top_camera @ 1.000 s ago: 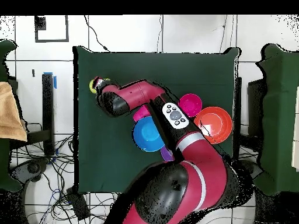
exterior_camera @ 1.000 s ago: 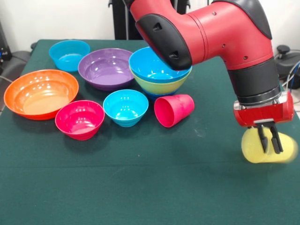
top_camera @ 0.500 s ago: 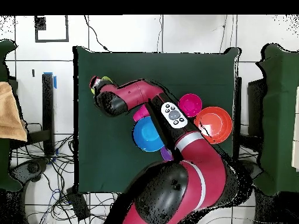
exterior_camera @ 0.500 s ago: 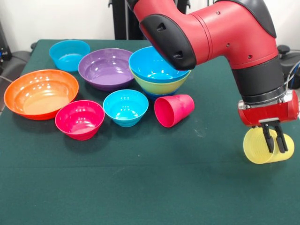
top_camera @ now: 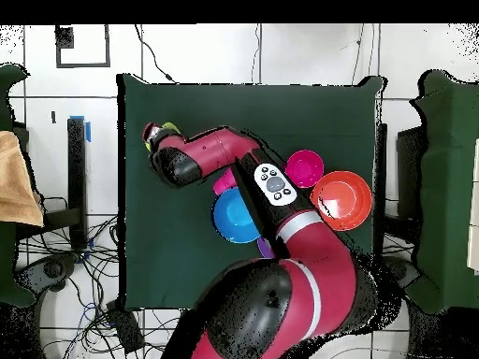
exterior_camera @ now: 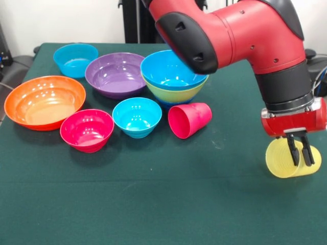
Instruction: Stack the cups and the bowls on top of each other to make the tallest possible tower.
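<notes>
The claw (exterior_camera: 300, 153) is clamped on the yellow cup (exterior_camera: 286, 159), lying sideways, mouth facing left.

Green-clothed table (exterior_camera: 153, 204); white tiled floor (top_camera: 299, 51); cables (top_camera: 65, 271).

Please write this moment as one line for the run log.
gripper: shut on yellow cup, cup on its side | red-pink cup: lying on table | blue bowl: nested in lime green bowl
</notes>
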You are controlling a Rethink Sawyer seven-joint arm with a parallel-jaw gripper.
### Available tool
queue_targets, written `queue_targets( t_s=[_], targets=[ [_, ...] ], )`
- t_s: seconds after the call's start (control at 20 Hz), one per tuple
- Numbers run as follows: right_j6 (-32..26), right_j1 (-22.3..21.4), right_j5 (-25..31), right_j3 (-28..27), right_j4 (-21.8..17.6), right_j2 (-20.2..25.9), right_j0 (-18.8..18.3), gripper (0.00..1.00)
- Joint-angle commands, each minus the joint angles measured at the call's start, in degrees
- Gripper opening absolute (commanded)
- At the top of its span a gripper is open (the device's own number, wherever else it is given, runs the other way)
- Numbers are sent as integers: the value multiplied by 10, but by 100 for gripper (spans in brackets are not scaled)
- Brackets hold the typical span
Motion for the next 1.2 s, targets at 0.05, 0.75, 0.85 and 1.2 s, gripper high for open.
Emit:
queue_targets(
  t_s=[0.05,0.75,0.85,1.2],
  targets=[
    [-59,-31,62,-9,-63,-102,55,0],
    [-86,-34,76,-15,-23,-102,58,0],
    [-87,-35,75,-14,-23,-102,57,0],
    [-100,-30,76,-11,-21,-91,45,0]
  ],
)
